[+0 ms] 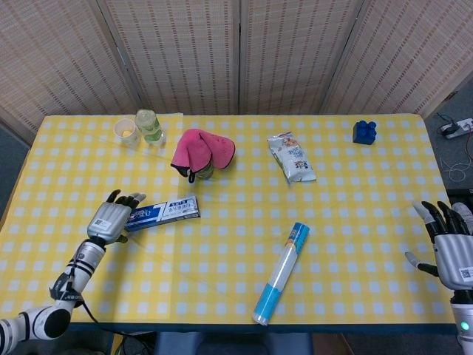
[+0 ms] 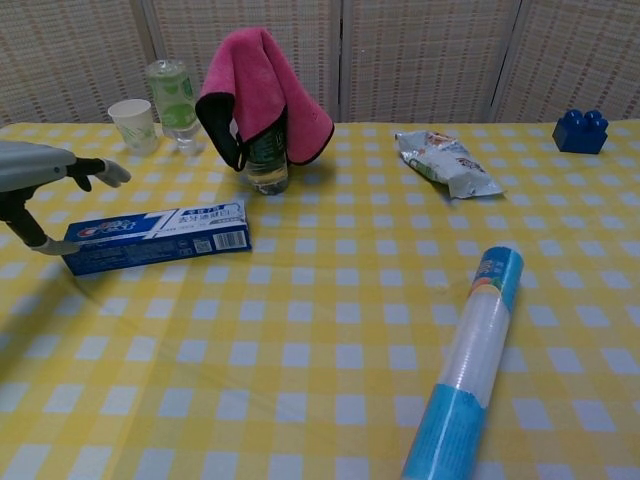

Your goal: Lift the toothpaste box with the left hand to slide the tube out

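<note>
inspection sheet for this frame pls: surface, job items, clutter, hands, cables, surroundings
Surface: table under a yellow and white checked cloth, flat.
Job's things: toothpaste box lies flat, blue, on the robot's left side; no tube seen outside it.
Clutter: pink cloth draped over a bottle; paper cup beside a clear bottle; snack packet; blue block; blue and clear roll near the front edge.
Hands: left hand at the box's left end, fingers apart, holding nothing; right hand at the table's right edge, fingers spread, holding nothing.
Cables: wires and a power strip on the floor, right.
Surroundings: woven folding screens behind.
</note>
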